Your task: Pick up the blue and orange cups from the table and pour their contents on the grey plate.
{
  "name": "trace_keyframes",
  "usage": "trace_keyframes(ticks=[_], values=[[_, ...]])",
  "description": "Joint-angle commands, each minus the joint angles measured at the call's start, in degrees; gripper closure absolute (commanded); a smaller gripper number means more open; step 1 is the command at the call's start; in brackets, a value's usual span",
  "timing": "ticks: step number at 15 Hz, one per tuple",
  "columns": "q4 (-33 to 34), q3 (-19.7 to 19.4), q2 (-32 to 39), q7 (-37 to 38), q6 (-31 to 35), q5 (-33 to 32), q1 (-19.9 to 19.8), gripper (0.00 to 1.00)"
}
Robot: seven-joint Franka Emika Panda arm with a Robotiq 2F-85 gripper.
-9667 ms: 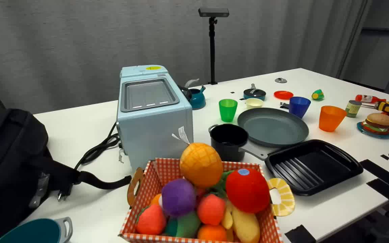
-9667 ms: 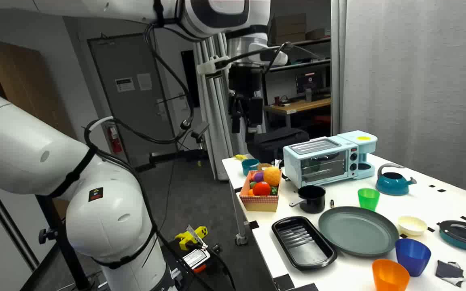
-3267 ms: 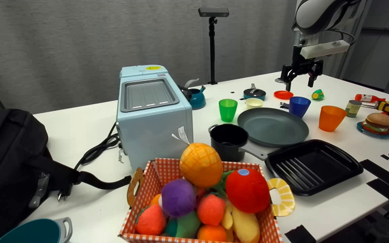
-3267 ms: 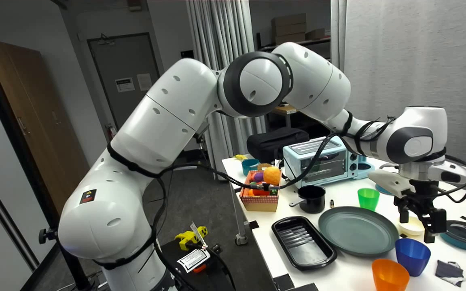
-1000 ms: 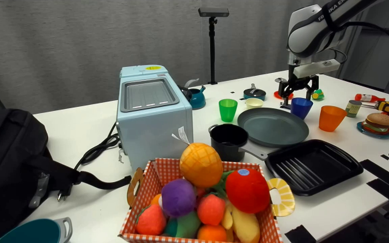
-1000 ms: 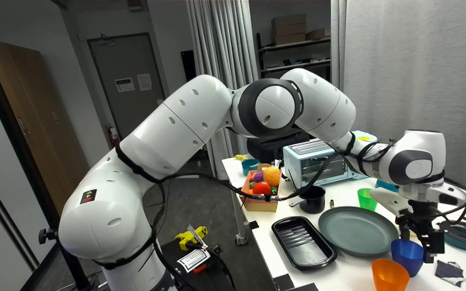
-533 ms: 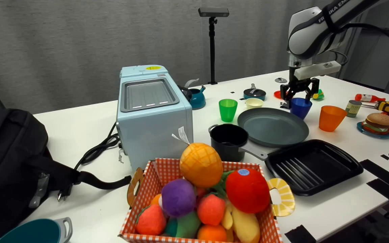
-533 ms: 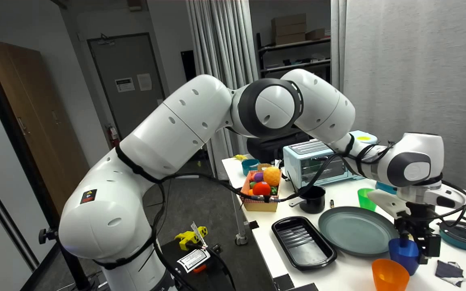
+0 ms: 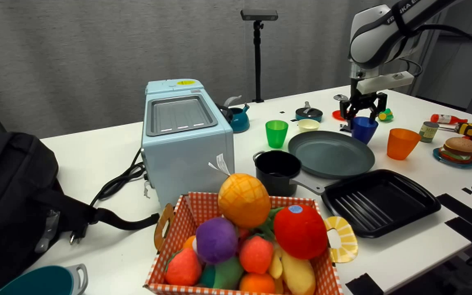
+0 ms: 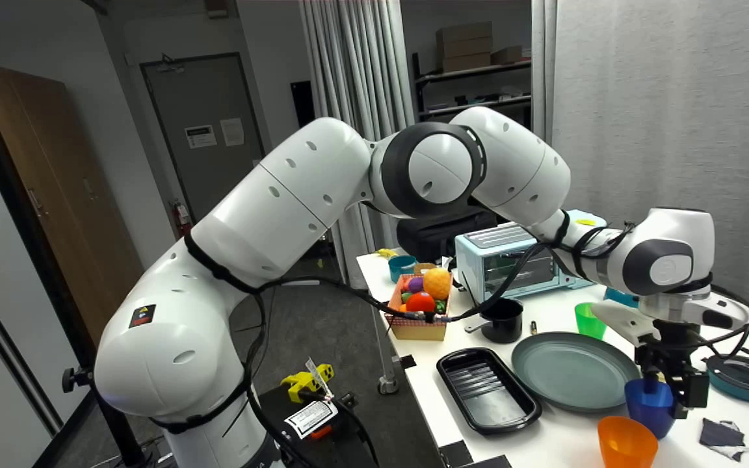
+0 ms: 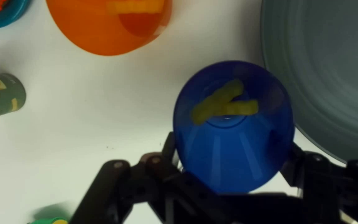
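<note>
My gripper (image 11: pixel 232 149) is shut on the blue cup (image 11: pixel 228 161), one finger against each side of its wall. In both exterior views the blue cup (image 9: pixel 364 131) stays upright at or just above the white table (image 11: pixel 73 109); the exact gap is unclear. Inside it lie pale-yellow contents (image 11: pixel 218 102). The orange cup (image 9: pixel 402 143) stands upright close by, with a similar yellow bit (image 11: pixel 135 6) showing in the wrist view. Right beside the blue cup is the grey plate (image 9: pixel 331 153), whose surface shows nothing on it.
A black ridged tray (image 10: pixel 488 393) and a black pot (image 9: pixel 277 172) border the plate. The green cup (image 9: pixel 276 133) and a cream bowl (image 9: pixel 308 125) sit behind it. A can (image 9: pixel 428 132) and toy burger (image 9: pixel 458 149) stand past the orange cup. A fruit basket (image 10: pixel 417 325) is farther off.
The arm came in over the table and lowered around the blue cup. Within the last second the fingers closed on it; the cup shifted slightly and then rose a little.
</note>
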Motion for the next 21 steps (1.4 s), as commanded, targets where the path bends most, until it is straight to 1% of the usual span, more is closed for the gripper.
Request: trace_keyframes(ticks=[1, 5, 8, 11, 15, 17, 19, 21], values=[[-4.02, 1.10, -6.12, -0.69, -1.87, 0.68, 0.36, 0.50], [-8.89, 1.98, -12.78, -1.48, 0.26, -0.31, 2.46, 0.50], [-13.83, 2.39, -17.72, -2.07, 3.49, -2.39, 5.64, 0.50], [-20.33, 2.67, -22.16, -2.64, 8.59, -5.48, 9.14, 0.50], [-28.19, 1.94, -25.61, -1.02, 21.17, -10.81, 13.29, 0.50], [-31.68, 0.72, -26.51, -0.04, 29.78, -13.70, 14.99, 0.50], [-34.90, -1.40, -27.10, 1.11, 38.77, -15.87, 16.63, 0.50], [-38.10, -4.79, -27.49, 2.15, 48.19, -16.90, 18.87, 0.50]])
